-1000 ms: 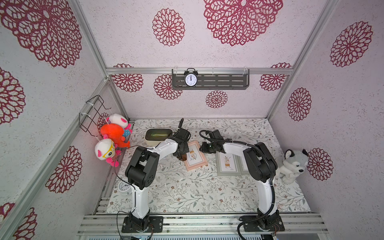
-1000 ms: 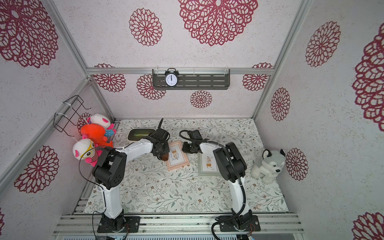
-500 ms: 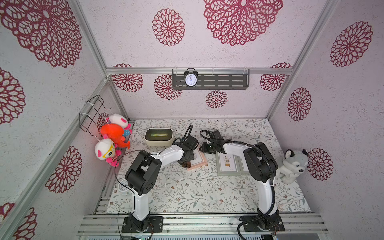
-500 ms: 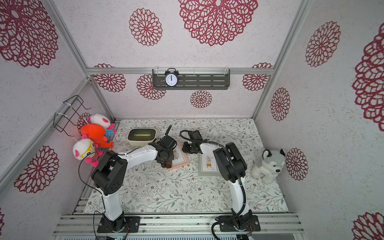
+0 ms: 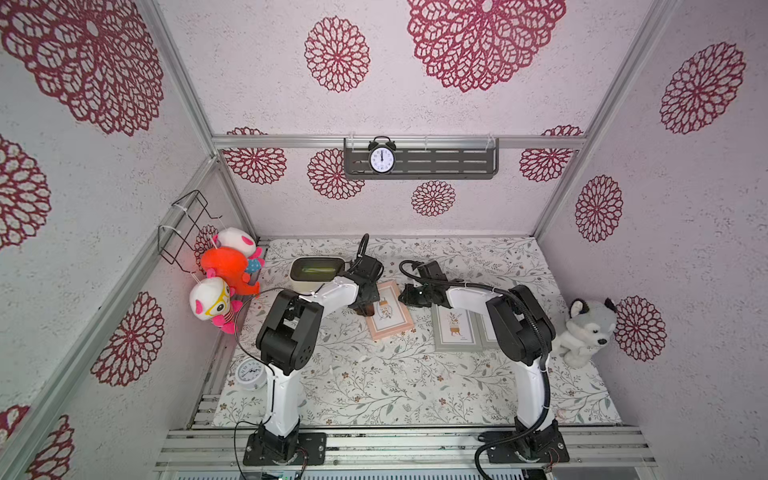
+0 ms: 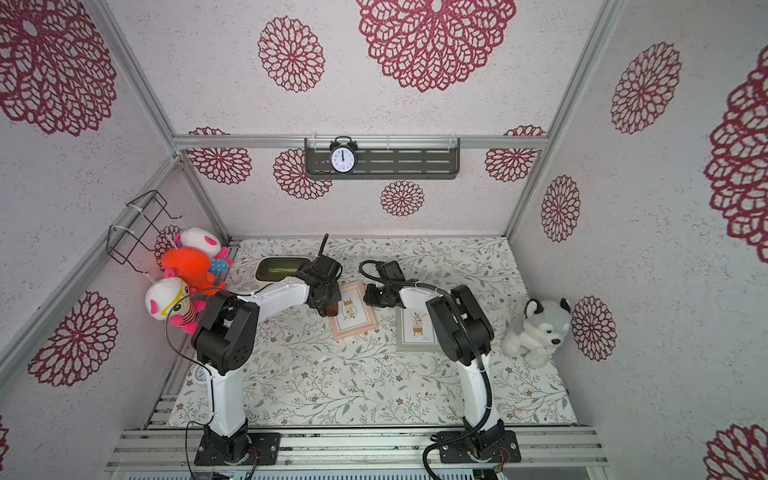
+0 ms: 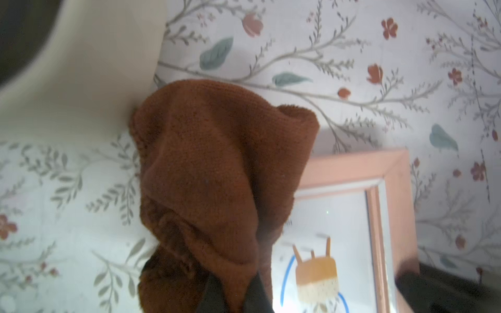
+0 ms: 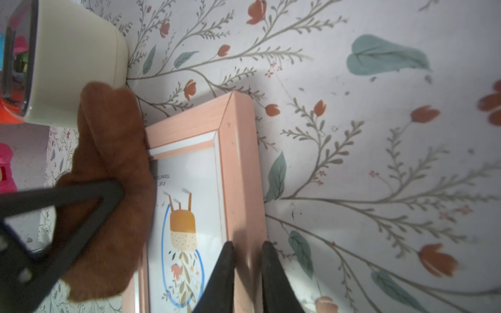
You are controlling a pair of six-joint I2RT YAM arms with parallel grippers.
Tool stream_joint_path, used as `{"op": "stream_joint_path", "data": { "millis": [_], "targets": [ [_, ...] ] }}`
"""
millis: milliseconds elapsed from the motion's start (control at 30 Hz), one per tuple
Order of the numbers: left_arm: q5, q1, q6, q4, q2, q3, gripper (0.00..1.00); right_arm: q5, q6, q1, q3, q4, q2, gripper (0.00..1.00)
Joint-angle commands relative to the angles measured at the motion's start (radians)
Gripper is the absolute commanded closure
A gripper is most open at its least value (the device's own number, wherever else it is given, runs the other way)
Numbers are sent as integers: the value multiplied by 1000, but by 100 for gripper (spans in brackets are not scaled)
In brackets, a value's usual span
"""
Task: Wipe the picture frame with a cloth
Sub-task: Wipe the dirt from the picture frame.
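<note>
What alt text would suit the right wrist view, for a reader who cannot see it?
The right gripper clamps one side rail of a pink picture frame lying flat on a floral tablecloth. Across the frame, a brown cloth, held by the left gripper's fingers, covers its corner beside a cream container.

Shelf clock (image 5: 382, 160) at 12, husky (image 5: 588, 330) at 3, white clock (image 5: 250, 373) at 8, plush toys (image 5: 226, 270) at 9, cream box (image 5: 316, 272) at 10.
</note>
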Motion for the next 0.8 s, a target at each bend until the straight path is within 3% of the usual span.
{"op": "stream_joint_path", "data": {
  "millis": [0,167,333,500,600,767],
  "targets": [
    [46,-100,-108,-125,-2,-122,100,72,7,-3,-48,-147,33,81],
    [-21,-89,-94,-152,7,-99,100,74,7,-5,-47,-147,38,81],
    [-38,29,54,-158,107,114,100,80,8,-7,-49,-148,37,81],
    [-15,85,104,-206,216,286,100,79,11,-8,-55,-145,32,81],
    [34,60,71,-183,184,215,100,78,11,-8,-64,-141,27,81],
    [70,-41,-71,-118,36,-94,100,78,11,-11,-72,-140,19,82]
  ]
}}
